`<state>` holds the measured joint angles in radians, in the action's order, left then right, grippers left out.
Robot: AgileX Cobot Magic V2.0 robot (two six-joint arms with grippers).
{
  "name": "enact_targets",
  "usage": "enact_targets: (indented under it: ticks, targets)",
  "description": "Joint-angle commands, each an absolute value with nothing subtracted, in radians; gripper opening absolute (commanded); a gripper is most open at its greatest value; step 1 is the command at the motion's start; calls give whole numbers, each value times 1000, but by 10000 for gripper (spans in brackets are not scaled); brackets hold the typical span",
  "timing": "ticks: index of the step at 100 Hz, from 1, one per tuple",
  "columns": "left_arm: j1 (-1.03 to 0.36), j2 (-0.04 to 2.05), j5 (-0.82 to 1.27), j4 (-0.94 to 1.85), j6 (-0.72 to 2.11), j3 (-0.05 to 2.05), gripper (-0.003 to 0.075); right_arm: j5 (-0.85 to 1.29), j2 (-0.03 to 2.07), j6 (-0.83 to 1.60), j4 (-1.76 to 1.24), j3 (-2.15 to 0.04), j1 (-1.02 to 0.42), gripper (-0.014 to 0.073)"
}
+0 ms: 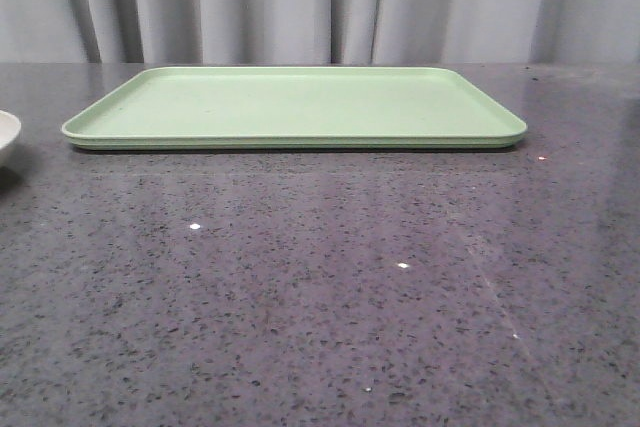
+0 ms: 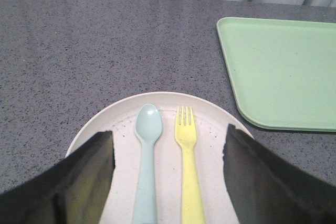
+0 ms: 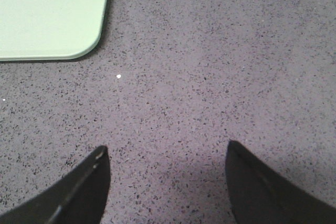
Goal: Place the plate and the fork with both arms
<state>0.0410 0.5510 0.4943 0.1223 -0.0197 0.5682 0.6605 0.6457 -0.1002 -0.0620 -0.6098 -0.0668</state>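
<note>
A dark grey speckled stone-look table (image 1: 320, 287) fills most of the room in front of me, with pale grey curtains (image 1: 300, 2) hanging behind it. Lying flat toward the back of the table is a wide rectangular light-green plastic tray (image 1: 295, 107) with rounded corners and a low rim.

Off at the left edge of the table, close beside the tray's near-left corner, sits the round shallow cream plate (image 2: 210, 124) with faint dark speckles; only a sliver of its rim shows in the front view. The left gripper (image 2: 168, 156) hangs directly over it, its dark fingers (image 2: 89, 171) spread wide apart, one over each side of the plate and gripping nothing.

The right gripper (image 3: 167, 169) hovers over bare tabletop just off a rounded corner of the tray, its dark fingers (image 3: 252, 182) likewise parted wide with nothing between them.

On the plate, lying side by side and parallel, are a pale blue plastic spoon (image 2: 146, 156) and the small yellow plastic fork (image 2: 188, 166) with short tines. The two are close but apart, the fork on the side nearer the tray.
</note>
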Motion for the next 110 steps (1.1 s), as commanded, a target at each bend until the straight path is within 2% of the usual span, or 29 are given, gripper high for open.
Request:
enact_targets:
  ticks: [1,26,49,83,110]
  targets:
    - [43,558,414,130,-22,606,450,582,652,-92,-52,-647,-61,489]
    - [45,558,386,119,-22,613,447,592,652,-97,-53,-647,-61,489]
    - [45,595,562,-23,-101,696,377,601,652,-97,-53,-647,-61,489]
    - [47,771,733,-125,-152,852,377,601,652,-97,-53,-647,-61,489]
    - [181,904,708,-132,-152,873,377,601,652,-97,-53,-647,-61,489]
